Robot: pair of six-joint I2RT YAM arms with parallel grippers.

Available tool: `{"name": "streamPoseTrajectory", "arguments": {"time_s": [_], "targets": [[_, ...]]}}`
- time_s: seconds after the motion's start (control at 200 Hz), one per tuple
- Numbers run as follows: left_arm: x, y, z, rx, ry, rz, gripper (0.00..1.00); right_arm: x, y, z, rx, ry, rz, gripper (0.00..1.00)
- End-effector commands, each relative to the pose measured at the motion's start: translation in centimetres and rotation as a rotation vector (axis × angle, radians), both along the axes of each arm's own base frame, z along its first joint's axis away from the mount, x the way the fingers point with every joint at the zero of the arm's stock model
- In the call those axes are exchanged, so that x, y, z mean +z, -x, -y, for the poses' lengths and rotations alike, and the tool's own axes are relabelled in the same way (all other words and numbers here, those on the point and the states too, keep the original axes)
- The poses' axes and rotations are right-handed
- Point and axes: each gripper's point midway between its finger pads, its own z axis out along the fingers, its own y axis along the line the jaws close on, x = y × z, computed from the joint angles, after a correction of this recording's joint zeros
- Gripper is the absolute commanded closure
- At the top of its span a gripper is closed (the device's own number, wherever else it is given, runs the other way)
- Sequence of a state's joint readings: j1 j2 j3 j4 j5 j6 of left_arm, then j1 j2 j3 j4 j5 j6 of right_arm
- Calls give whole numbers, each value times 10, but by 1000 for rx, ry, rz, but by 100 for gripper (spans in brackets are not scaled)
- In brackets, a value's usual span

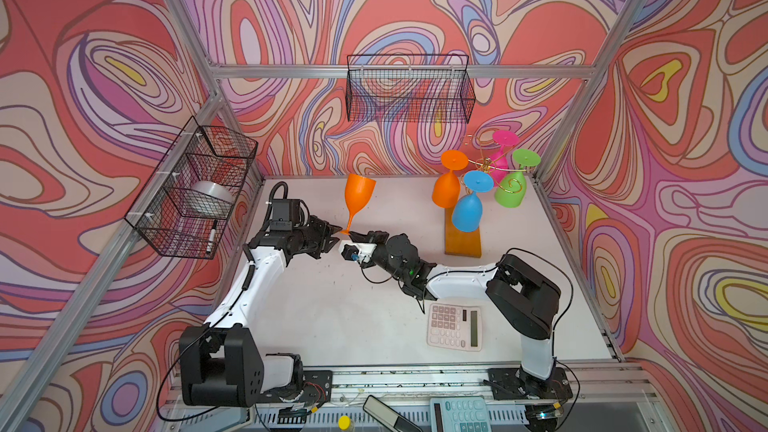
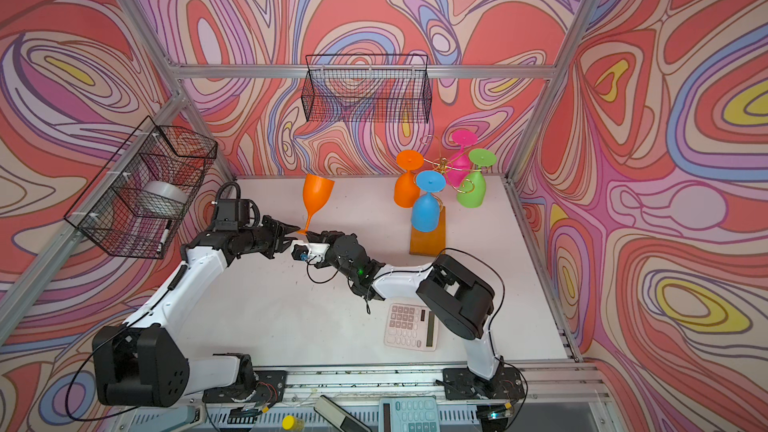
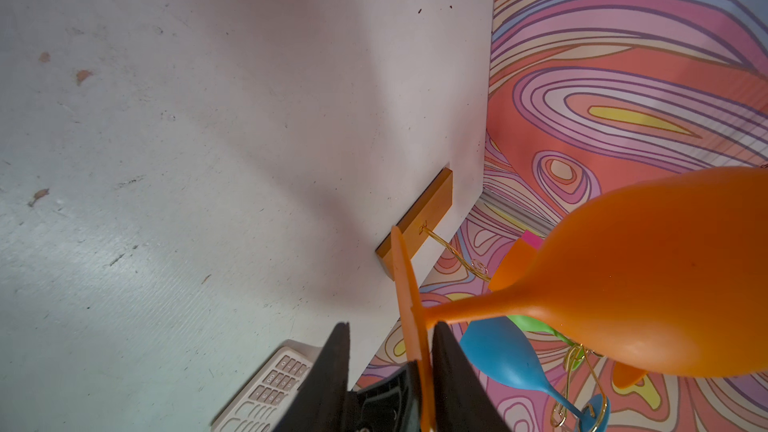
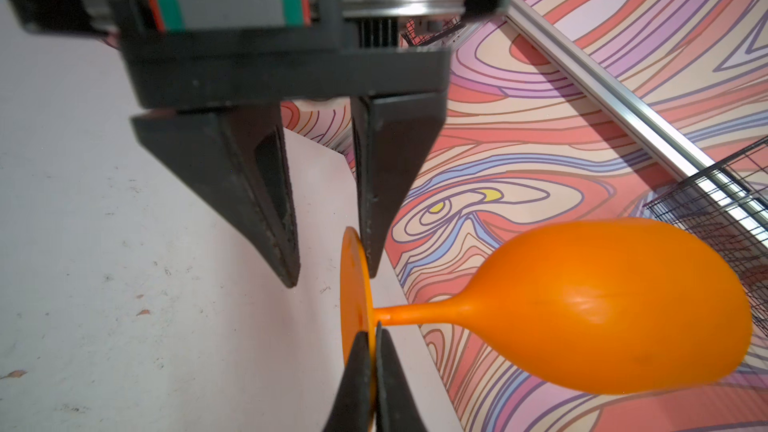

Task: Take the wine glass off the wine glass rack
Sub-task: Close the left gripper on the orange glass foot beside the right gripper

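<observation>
An orange wine glass [image 1: 359, 197] [image 2: 318, 197] stands bowl-up in the air, well left of the wine glass rack [image 1: 484, 164], a gold wire tree on an amber base [image 1: 462, 243]. My right gripper [image 1: 352, 235] [image 4: 372, 336] is shut on the edge of the glass's round foot [image 4: 353, 284]. My left gripper [image 1: 338, 229] [image 3: 392, 326] straddles the same foot from the opposite side. Its jaws are apart: one finger [image 4: 370, 243] lies against the disc, with a gap on the other side. Orange, blue, green and pink glasses hang upside down on the rack.
A pink calculator [image 1: 455, 326] lies on the white table under the right arm. Black wire baskets hang on the back wall [image 1: 409, 91] and the left wall [image 1: 195, 189]. A teal calculator [image 1: 459, 413] sits at the front edge.
</observation>
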State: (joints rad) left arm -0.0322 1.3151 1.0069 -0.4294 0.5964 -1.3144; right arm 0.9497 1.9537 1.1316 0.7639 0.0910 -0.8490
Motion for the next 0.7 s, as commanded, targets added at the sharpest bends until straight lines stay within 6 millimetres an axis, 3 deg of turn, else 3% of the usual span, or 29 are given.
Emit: {"name": "streamPoseTrajectory", "arguments": {"time_s": [0.0,0.316,0.416,0.551,0.646,0.696], "targets": [[-13,1,2,22,31,-33,74,11,-1,-4,-12,-31,44,100],[-13,-6,3,34,53,-14,100,9,1,-7,-13,-16,36,100],[-13,-7,3,33,51,-12,100,14,-2,-4,-40,-36,9,100],[-12,-9,1,35,37,6,100,21,0,-3,-38,-59,-41,74],[-11,-11,0,31,23,22,100,27,3,0,-40,-89,-89,43],[-10,-13,-1,25,17,36,100,30,4,3,-51,-107,-129,36]]}}
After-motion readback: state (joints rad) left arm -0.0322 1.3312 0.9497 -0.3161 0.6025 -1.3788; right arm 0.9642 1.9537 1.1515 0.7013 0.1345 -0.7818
